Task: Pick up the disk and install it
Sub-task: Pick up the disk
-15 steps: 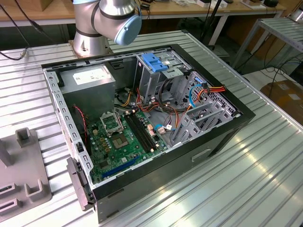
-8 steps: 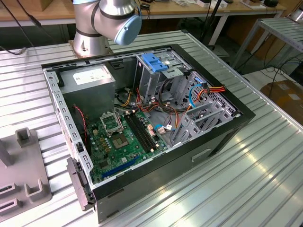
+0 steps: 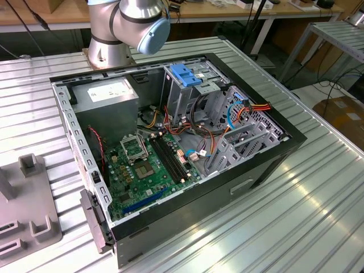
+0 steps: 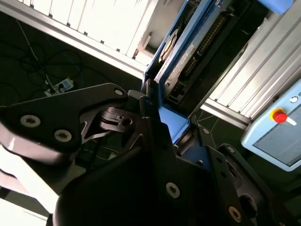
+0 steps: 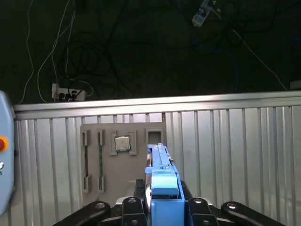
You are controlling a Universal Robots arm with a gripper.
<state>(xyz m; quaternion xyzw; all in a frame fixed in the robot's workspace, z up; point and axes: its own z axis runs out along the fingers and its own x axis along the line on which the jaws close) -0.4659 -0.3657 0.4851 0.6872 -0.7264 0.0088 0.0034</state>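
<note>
Jaws pinch the disk (image 5: 162, 186) by its flat sides, both wrist views. Disk is held edge-on in the air, blue rail and end tab toward the camera, ribbed metal surface (image 5: 235, 141) behind it. Grey fixture plate (image 5: 94, 160) lies on the surface just past the disk tip, a square chip (image 5: 122, 142) seated in it. Pendant with red button (image 4: 280, 116) off to the side. Exterior view: open computer case (image 3: 250, 170) on the surface, blue bracket (image 3: 185, 74) on its drive cage, arm base (image 3: 133, 23) behind the case.
</note>
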